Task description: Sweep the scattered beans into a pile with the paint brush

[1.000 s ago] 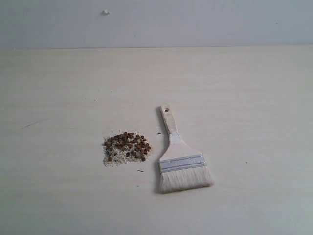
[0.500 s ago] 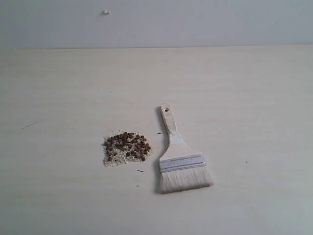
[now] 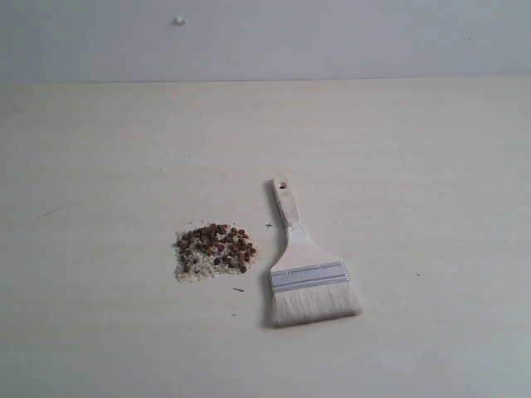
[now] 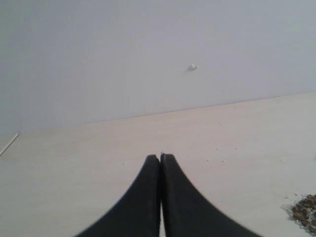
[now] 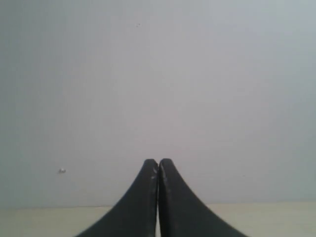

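Note:
Reddish-brown beans and pale crumbs lie gathered in one compact pile (image 3: 214, 250) left of centre on the pale table. The paint brush (image 3: 304, 266) lies flat just right of it, with its holed wooden handle pointing away, its silver ferrule (image 3: 309, 276) in the middle and its whitish bristles toward the front. Neither arm shows in the exterior view. My left gripper (image 4: 160, 159) is shut and empty, well above the table, with the edge of the pile (image 4: 305, 210) at the border of its view. My right gripper (image 5: 158, 163) is shut and empty, facing the wall.
A few stray specks (image 3: 238, 289) lie between pile and brush. A grey wall (image 3: 265, 37) with a small white knob (image 3: 179, 21) stands behind the table's far edge (image 3: 265, 80).

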You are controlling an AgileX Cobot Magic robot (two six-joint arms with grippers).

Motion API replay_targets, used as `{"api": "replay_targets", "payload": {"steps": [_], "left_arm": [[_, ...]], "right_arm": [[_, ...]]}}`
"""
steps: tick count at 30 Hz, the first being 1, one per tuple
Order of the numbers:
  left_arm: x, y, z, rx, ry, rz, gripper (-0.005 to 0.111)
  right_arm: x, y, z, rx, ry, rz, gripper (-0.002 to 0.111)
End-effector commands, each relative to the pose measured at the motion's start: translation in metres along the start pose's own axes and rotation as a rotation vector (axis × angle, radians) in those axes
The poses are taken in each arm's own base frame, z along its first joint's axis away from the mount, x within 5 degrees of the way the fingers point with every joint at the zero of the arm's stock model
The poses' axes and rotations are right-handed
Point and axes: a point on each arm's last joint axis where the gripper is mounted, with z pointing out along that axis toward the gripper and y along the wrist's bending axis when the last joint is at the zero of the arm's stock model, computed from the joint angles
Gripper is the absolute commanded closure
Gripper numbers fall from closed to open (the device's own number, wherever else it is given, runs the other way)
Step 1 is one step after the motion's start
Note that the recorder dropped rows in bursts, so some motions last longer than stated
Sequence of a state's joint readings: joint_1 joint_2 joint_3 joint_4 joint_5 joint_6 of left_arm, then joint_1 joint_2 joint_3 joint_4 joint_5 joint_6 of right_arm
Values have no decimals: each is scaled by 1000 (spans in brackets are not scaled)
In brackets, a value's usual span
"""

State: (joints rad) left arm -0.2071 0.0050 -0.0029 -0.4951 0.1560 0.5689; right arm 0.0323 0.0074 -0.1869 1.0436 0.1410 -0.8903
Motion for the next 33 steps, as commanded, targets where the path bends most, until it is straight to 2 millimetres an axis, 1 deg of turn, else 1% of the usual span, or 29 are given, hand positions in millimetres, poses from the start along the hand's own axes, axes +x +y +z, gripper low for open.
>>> {"api": "replay_targets", "payload": {"steps": [1,3,6,10,13,16,20,24,33], "left_arm": [[0,0,0,2,-6,-2,107],[0,0,0,2,-6,-2,107],[0,0,0,2,-6,-2,107],[0,0,0,2,-6,-2,107],[0,0,0,2,-6,-2,107],[0,0,0,2,-6,-2,107],[0,0,0,2,-6,-2,107],[0,0,0,2,-6,-2,107],[0,0,0,2,-6,-2,107]], "right_arm": [[3,0,-1,3,25,-150,108],[4,0,-1,2,37,-200,108],[4,0,-1,0,44,-214,108],[10,-2,-1,15,109,-253,108],[18,-10,-2,90,160,-157,108],[30,-16,-2,158,190,-28,108],[55,-21,-2,177,267,-51,108],[75,-24,-4,180,325,-59,108],[77,-24,-5,184,349,-53,108]]}}
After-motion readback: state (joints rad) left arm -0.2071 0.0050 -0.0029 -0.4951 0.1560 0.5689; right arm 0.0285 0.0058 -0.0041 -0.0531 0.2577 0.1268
